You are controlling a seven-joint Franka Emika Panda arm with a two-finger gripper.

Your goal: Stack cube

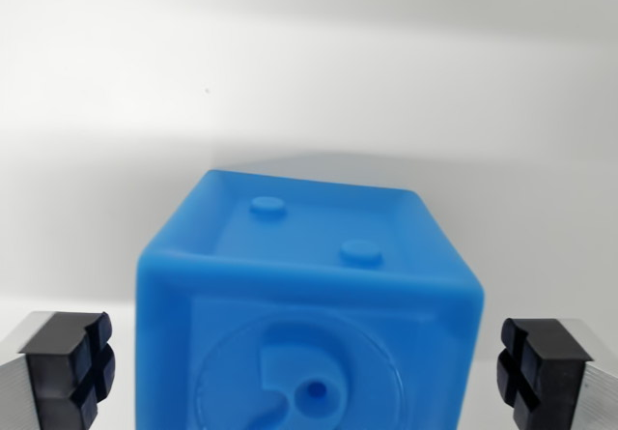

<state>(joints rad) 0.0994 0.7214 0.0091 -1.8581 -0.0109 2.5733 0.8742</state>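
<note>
Wrist view: a blue cube (309, 304) is seen at centre, low in the frame, resting on a white table (309, 92). Two raised studs are noted on its top face and a round embossed mark on its near face. The gripper (309, 367) is held apart, one finger pad (72, 367) at each side of the cube, neither touching it. No second cube is visible. For a sound grasp, the cube should be centred between the pads and its flat side faces squared to them before closing.
</note>
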